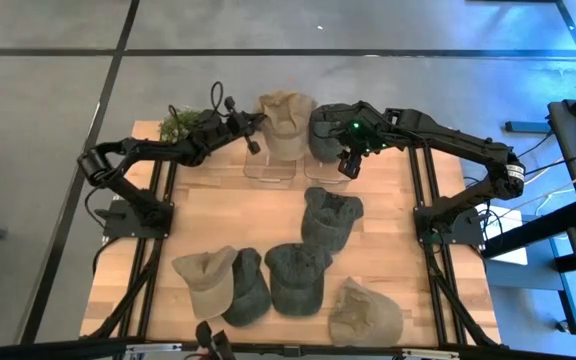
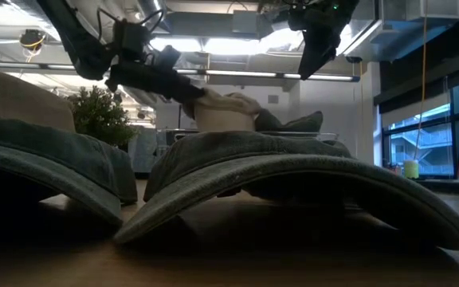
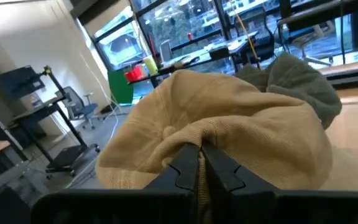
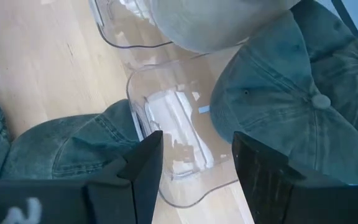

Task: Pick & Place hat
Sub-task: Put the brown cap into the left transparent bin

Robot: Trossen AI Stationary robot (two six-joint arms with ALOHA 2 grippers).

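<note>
The clear stand (image 1: 269, 168) sits at the far middle of the table (image 1: 218, 215), with one hat (image 1: 286, 124) resting over its far left part and another hat (image 1: 333, 128) just right of that one, touching it. A plant (image 1: 178, 124) stands left of the stand at the table's far edge. Nearer than the stand lie five more hats: one (image 1: 330, 215) just near-right of it, and four (image 1: 268, 285) in a row along the near edge.

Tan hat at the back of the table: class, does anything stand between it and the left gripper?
No. The left gripper is shut on a fold of the tan hat, so nothing lies between them. A grey-green hat sits beside it, on the far side from that gripper. The right gripper hangs open nearby, empty.
</note>
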